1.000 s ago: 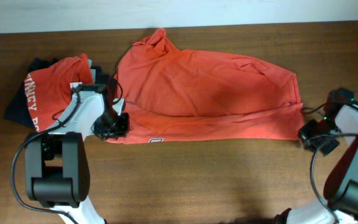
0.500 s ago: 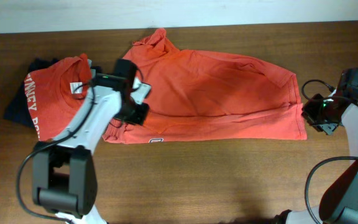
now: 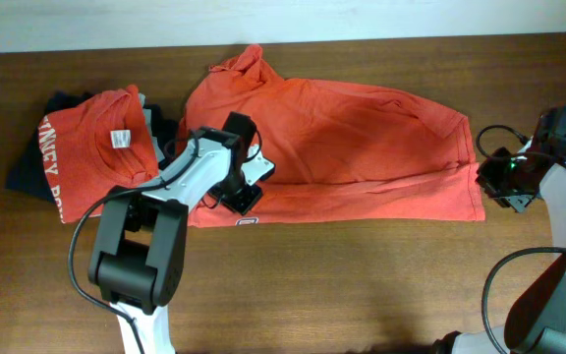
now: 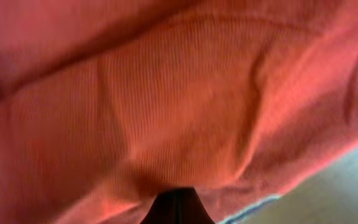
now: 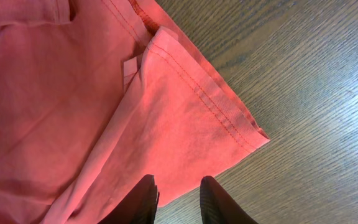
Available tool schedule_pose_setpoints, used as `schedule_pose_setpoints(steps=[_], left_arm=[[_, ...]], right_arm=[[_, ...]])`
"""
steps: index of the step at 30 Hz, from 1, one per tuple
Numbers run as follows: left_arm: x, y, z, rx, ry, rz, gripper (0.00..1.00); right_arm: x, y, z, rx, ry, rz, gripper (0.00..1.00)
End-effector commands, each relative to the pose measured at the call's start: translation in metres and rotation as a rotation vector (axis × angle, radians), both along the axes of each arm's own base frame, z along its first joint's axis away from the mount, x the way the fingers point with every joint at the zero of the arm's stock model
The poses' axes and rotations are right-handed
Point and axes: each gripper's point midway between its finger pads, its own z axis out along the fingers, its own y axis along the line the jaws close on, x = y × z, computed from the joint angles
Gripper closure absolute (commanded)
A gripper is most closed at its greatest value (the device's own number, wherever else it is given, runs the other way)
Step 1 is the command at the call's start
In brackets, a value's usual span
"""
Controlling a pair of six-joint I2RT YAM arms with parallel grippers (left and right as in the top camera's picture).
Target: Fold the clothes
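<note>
Spread orange-red cotton T-shirt (image 3: 362, 147) pinched near lower-left edge by fully closed left gripper (image 3: 244, 194). Just above shirt's right hem corner, right gripper (image 5: 178, 199) held slightly parted, empty.

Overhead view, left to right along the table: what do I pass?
navy garment → folded shirt → spread shirt → right gripper
</note>
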Motion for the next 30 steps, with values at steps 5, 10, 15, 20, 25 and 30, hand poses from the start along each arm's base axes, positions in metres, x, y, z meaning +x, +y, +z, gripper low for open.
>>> schedule_pose_setpoints(steps=[5,10,15,20,25,30], left_arm=[[0.046,0.013,0.018,0.119,-0.178,0.027,1.0],[0.068,0.009,0.036,0.116,-0.255,0.035,1.0],[0.09,0.015,0.045,0.162,-0.35,0.054,1.0],[0.085,0.011,0.049,0.136,-0.321,0.069,1.0],[0.042,-0.018,0.051,0.008,-0.13,-0.012,0.98],[0.023,-0.03,0.044,0.044,-0.095,-0.081,0.97]], right_arm=[[0.003,0.003,0.005,0.001,-0.013,0.017,0.71],[0.002,0.004,0.005,0.001,-0.011,0.017,0.71],[0.002,0.004,0.005,0.002,-0.011,0.017,0.71],[-0.001,0.007,0.004,0.017,-0.002,0.029,0.71],[-0.008,0.025,0.002,0.063,0.035,0.071,0.6],[-0.007,0.06,-0.004,0.121,0.031,0.192,0.56]])
